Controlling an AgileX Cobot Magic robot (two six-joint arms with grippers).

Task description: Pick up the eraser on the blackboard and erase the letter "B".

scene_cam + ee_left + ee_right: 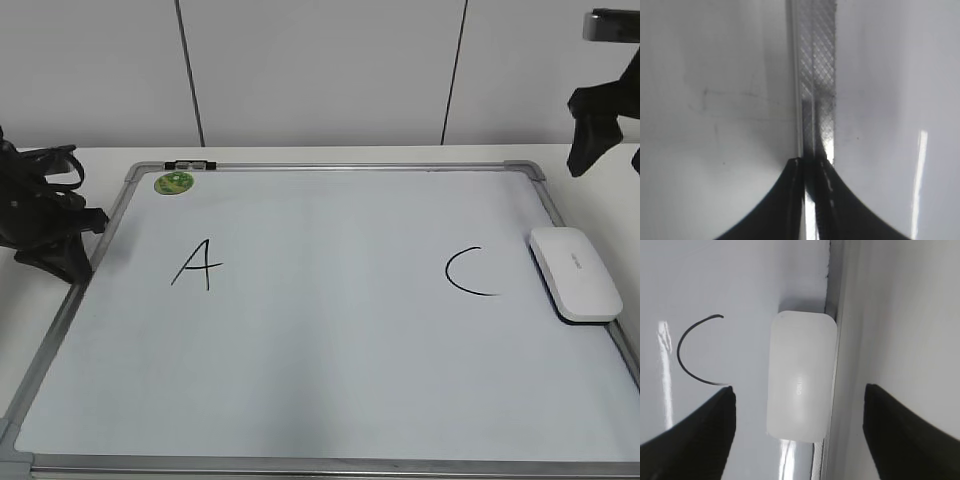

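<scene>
The eraser (574, 273) is a flat white oblong lying on the whiteboard (330, 166), against its right frame. It also shows in the right wrist view (801, 375), lengthwise between the jaws. My right gripper (610, 160) (799, 390) is open and empty, raised above the eraser. My left gripper (72, 268) (812, 162) is shut and empty, resting over the board's left frame (815, 75). A black "A" (197, 264) and a black "C" (468, 272) (692, 355) are on the board. The letter "B" shows in no view; the board between "A" and "C" is blank.
A small round green magnet (173, 183) sits at the board's top left corner, with a small black clip (190, 163) on the top frame. The board lies on a white table (90, 157) in front of a white panelled wall.
</scene>
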